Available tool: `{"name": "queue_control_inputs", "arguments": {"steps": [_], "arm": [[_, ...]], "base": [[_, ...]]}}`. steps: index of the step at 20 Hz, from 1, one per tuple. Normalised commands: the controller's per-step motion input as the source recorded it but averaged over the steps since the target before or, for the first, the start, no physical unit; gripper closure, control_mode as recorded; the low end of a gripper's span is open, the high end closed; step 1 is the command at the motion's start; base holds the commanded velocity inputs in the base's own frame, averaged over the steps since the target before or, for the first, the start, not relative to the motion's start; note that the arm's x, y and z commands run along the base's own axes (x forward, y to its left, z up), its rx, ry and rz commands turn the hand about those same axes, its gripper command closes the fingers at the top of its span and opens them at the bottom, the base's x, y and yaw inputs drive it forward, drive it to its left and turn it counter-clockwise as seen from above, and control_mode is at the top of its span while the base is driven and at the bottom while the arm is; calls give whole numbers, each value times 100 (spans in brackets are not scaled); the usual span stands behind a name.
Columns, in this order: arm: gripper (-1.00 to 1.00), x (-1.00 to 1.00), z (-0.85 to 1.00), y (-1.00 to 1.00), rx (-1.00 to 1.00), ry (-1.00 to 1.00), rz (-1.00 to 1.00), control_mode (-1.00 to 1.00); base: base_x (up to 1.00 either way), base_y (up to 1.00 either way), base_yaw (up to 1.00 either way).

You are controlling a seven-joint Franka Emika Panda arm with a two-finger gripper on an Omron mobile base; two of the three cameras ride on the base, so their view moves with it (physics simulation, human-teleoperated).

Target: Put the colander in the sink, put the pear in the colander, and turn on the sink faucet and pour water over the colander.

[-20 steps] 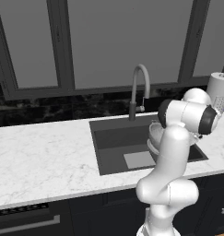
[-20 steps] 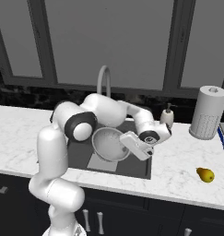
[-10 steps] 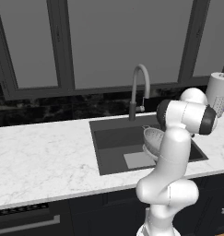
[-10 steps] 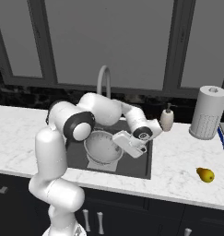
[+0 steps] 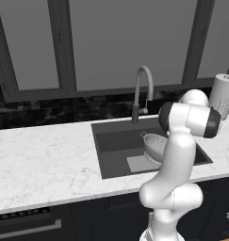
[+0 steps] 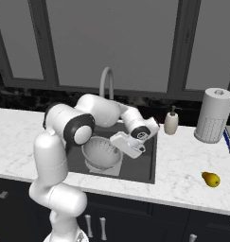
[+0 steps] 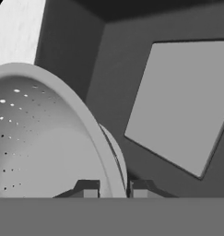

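The arm is bent hard at the elbow, reaching forward and then dipping its wrist down into the sink. The pincer is clamped on the rim of the colander; in the hand view you can see one fingertip on each side of the rim wall. The colander is held tilted inside the basin, over the pale square patch on the bottom. Can't tell whether it's touching the sink floor or not. The sink faucet stands behind the basin. The pear is lying on the marble bench well off to the right, near the paper towel roll and soap dispenser.
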Motion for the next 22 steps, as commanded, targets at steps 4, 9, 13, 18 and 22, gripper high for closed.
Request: {"name": "queue_control_inputs", "arguments": {"steps": [4, 9, 13, 18, 22], "arm": [[100, 0, 0, 24, -7, -8, 0, -100], [100, 0, 0, 17, -7, -11, 0, -100], [100, 7, -2, 1, -7, -15, 0, -100], [100, 23, -10, 0, -5, -15, 0, -100], [100, 30, -12, 0, -3, -12, 0, -100]], "base": [[0, 0, 0], [0, 0, 0], [0, 0, 0], [0, 0, 0], [0, 0, 0]]}}
